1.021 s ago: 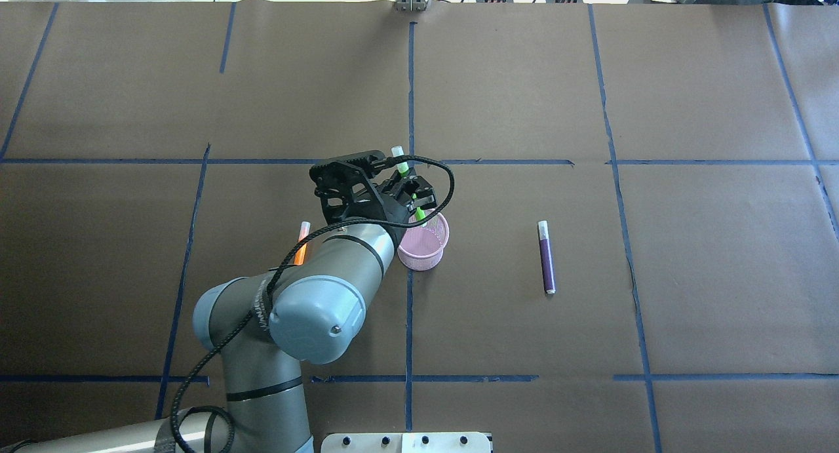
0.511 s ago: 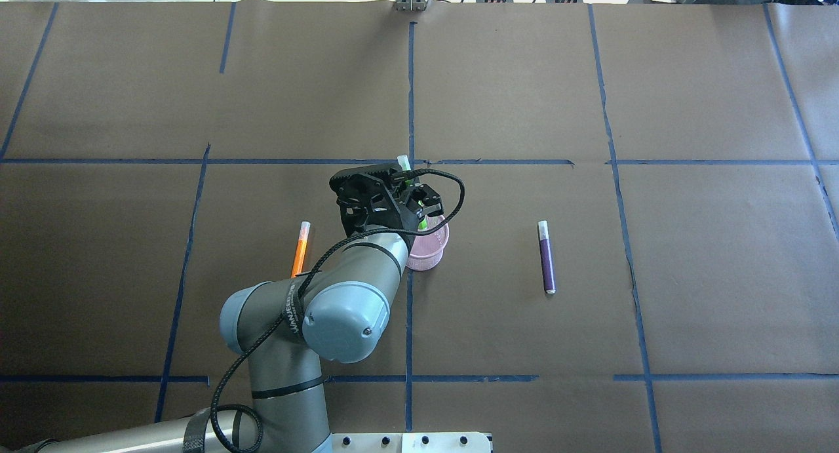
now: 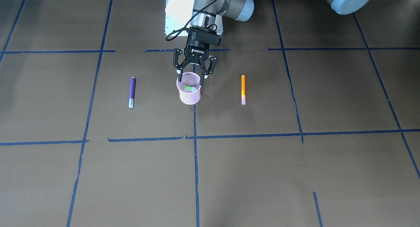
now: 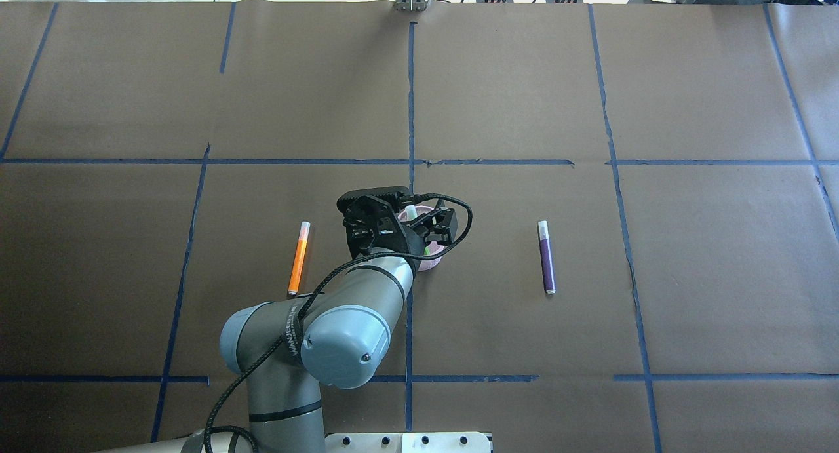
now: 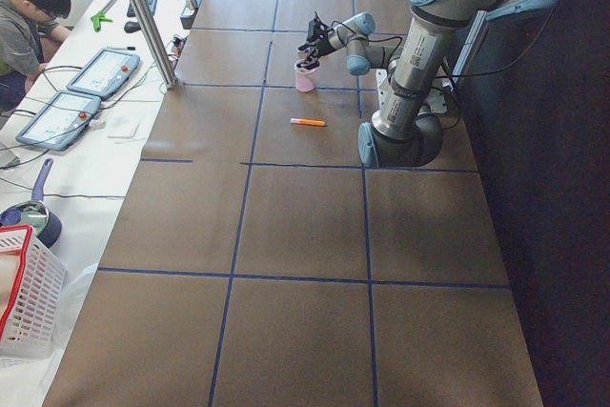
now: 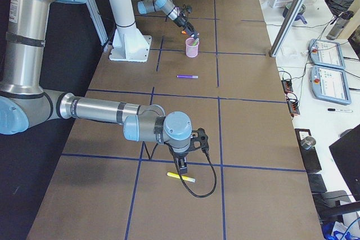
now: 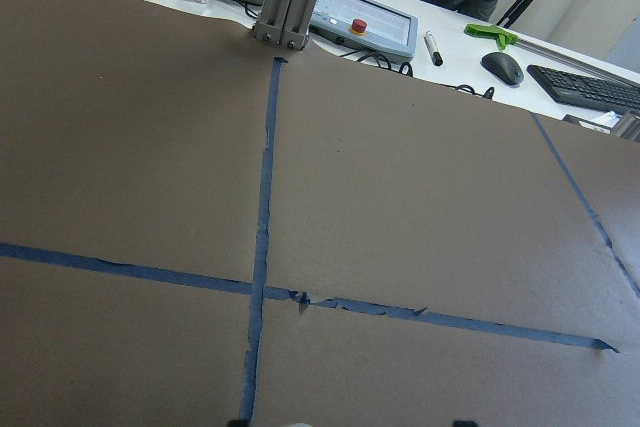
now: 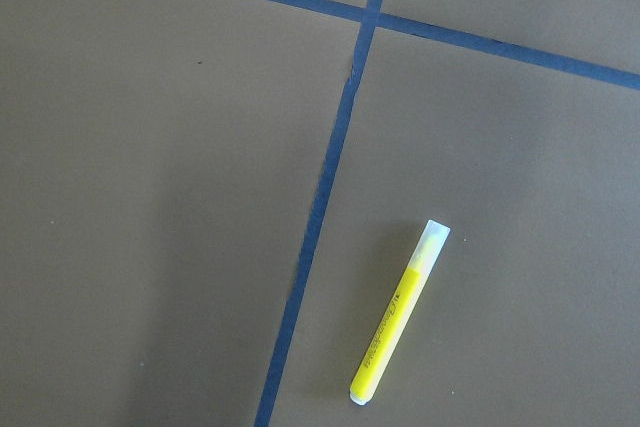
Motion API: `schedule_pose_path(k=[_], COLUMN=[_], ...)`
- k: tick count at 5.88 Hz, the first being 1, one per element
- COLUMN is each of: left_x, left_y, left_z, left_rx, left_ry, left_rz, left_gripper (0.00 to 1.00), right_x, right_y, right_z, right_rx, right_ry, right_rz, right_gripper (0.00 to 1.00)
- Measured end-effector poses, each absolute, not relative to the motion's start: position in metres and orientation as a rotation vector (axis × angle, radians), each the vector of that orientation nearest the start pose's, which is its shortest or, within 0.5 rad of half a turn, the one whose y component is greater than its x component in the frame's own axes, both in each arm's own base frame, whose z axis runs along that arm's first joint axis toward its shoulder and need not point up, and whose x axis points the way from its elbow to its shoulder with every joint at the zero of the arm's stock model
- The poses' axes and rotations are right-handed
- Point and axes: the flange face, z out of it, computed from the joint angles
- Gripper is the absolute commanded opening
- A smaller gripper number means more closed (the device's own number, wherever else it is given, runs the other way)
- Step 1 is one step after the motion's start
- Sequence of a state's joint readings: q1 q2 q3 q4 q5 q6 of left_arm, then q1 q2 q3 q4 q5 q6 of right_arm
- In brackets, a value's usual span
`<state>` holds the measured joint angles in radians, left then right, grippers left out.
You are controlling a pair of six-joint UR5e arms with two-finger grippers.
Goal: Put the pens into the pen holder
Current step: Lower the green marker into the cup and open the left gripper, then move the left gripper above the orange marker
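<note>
Brown paper-covered counter [image 3: 98, 174] bears a small pink wire-mesh cup [image 3: 188, 98]; over its rim hangs the left hand [image 3: 192, 78], spread wide and empty, a slim green pen [image 3: 189, 88] inside the cup.

Table [image 4: 524, 79] — pen holder [image 3: 189, 96], three loose pens [image 4: 298, 257].

The pink mesh pen holder [image 3: 189, 95] stands upright holding a green pen [image 3: 189, 88]; the orange pen [image 3: 243, 89] and purple pen [image 3: 132, 91] lie flat either side, the yellow pen [image 8: 400, 327] well apart.
</note>
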<state>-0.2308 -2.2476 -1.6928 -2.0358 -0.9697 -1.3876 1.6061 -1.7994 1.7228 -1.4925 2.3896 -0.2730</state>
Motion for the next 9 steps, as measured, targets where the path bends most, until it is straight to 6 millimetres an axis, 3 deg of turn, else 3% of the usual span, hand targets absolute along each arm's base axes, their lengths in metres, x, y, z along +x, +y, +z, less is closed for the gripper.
schedule_pose_path(k=[2, 3, 6, 9], left_x=[0.558, 0.544, 0.471, 0.398], left_y=[-0.325, -0.336, -0.38, -0.421], left_z=[0.125, 0.127, 0.126, 0.168], left_rx=[0.679, 0.609, 0.364, 0.166], left_ry=[1.147, 1.116, 1.02, 0.9], left_rz=[-0.307, -0.257, -0.081, 0.132], left_gripper=[1.0, 1.0, 1.0, 1.0], right_x=[0.074, 0.074, 0.074, 0.071], right_y=[-0.392, -0.392, -0.393, -0.396], right_z=[0.674, 0.674, 0.672, 0.667], right_rx=[0.128, 0.128, 0.132, 0.14], right_ry=[-0.812, -0.812, -0.812, -0.856], right_rz=[-0.225, -0.225, -0.226, -0.209], right_gripper=[1.0, 1.0, 1.0, 1.0])
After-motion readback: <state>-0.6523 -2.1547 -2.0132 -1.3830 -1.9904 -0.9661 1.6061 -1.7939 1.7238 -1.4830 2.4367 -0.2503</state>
